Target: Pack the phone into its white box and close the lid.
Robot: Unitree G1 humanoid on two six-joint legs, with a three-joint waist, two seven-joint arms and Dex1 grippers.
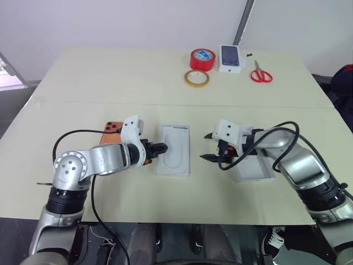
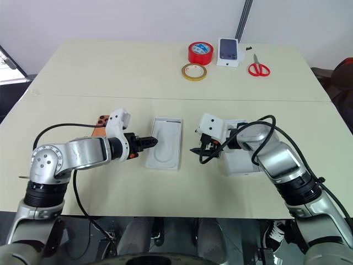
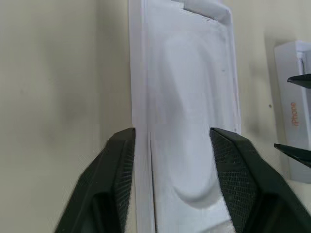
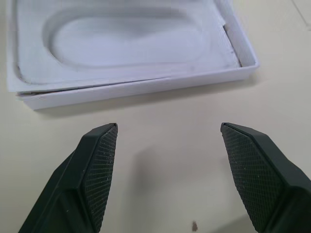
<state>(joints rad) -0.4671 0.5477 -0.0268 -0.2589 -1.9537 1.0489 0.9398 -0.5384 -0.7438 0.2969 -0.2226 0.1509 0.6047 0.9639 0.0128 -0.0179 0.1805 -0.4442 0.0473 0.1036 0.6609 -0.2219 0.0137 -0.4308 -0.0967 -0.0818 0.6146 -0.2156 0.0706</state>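
The left gripper (image 3: pixel 172 145) stands partly open over the moulded insert's (image 1: pixel 175 149) left edge; the right gripper (image 1: pixel 209 147) gapes wide, empty; the phone (image 1: pixel 113 127) lies behind the left arm; the lid (image 1: pixel 255 168), seemingly, sits under the right arm.

The orange phone (image 1: pixel 112 127) lies flat on the table's left side, its camera cluster at the far corner, the rest hidden behind the left arm. The white box (image 1: pixel 173 149) sits open at centre, long side running near to far, a moulded insert with an oval recess inside. The lid (image 1: pixel 255 168) rests to its right, orange lettering on its side wall.
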